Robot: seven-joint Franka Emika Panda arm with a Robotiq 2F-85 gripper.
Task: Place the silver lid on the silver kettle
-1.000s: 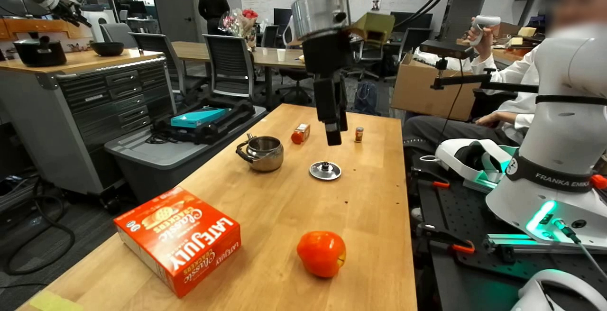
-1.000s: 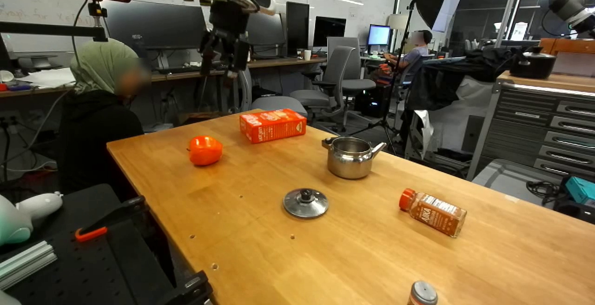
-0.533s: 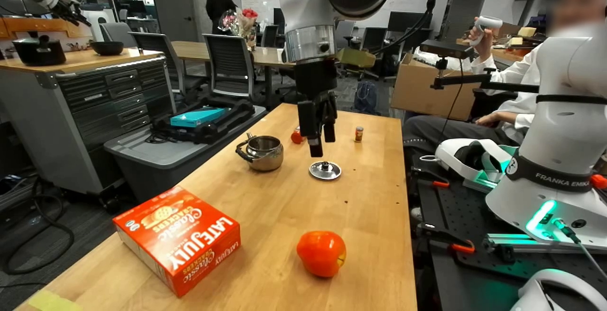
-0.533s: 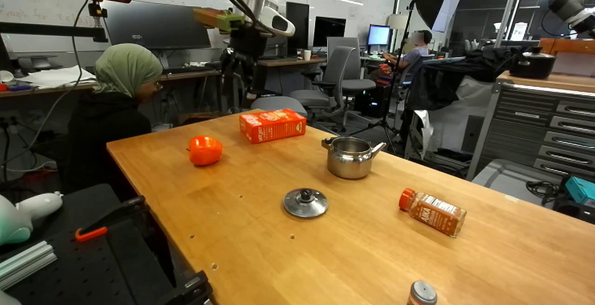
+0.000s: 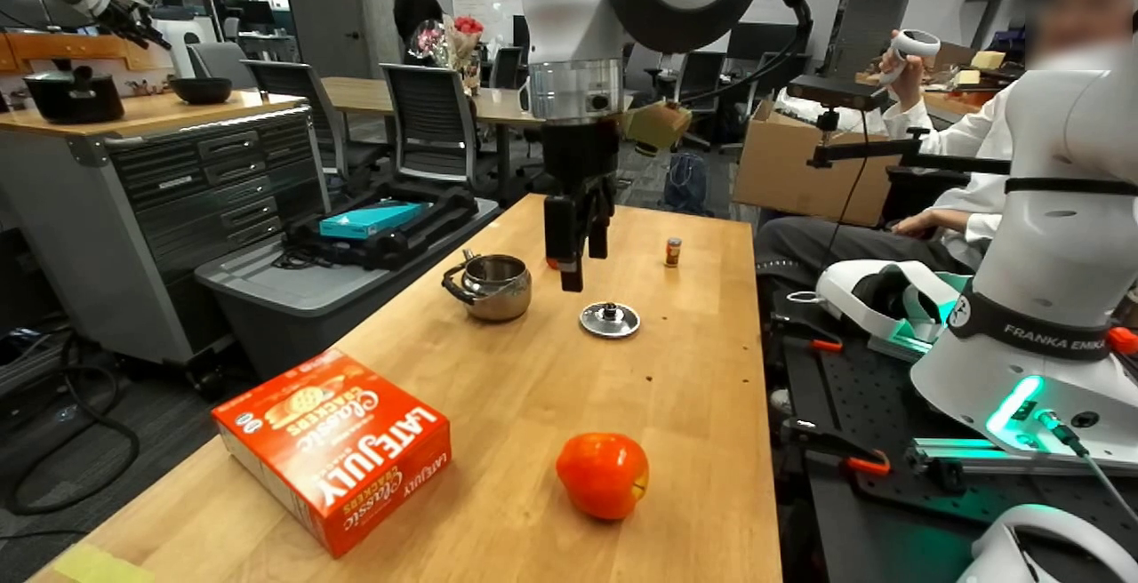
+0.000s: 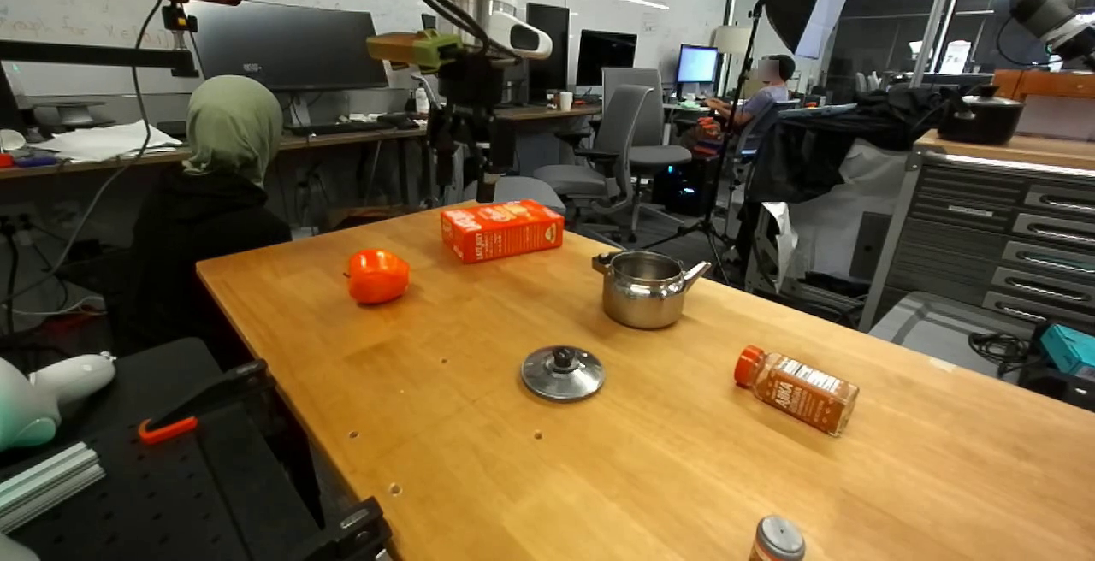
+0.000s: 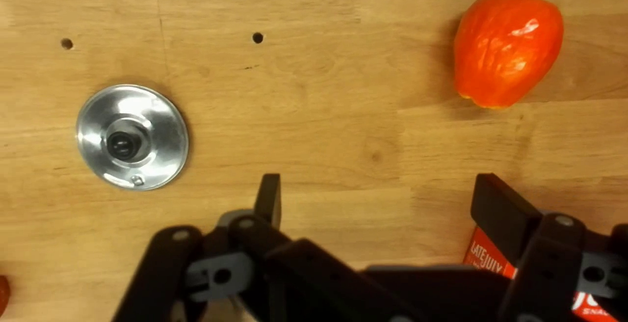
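Note:
The silver lid (image 5: 610, 321) lies flat on the wooden table with its black knob up. It shows in the other views too, as a round disc (image 6: 563, 374) and at the left of the wrist view (image 7: 159, 138). The silver kettle (image 5: 500, 290) stands upright and uncovered on the table, also seen in an exterior view (image 6: 643, 296); in the wrist view it is hidden or barely shows behind the gripper. My gripper (image 5: 585, 270), also in an exterior view (image 6: 462, 189), is open and empty, well above the table. In the wrist view its fingers (image 7: 377, 179) are wide apart, right of the lid.
An orange-red fruit (image 5: 603, 476) and a red cracker box (image 5: 333, 450) are on the table. A red-capped spice jar (image 6: 797, 390) lies on its side near the kettle. A small jar (image 5: 673, 252) stands near the edge. Clamps (image 5: 836, 450) hold the robot's base plate.
My gripper has moved down and toward the kettle's side of the table, turning slightly; the motion is smaller in the last half second. The lid and kettle have not moved.

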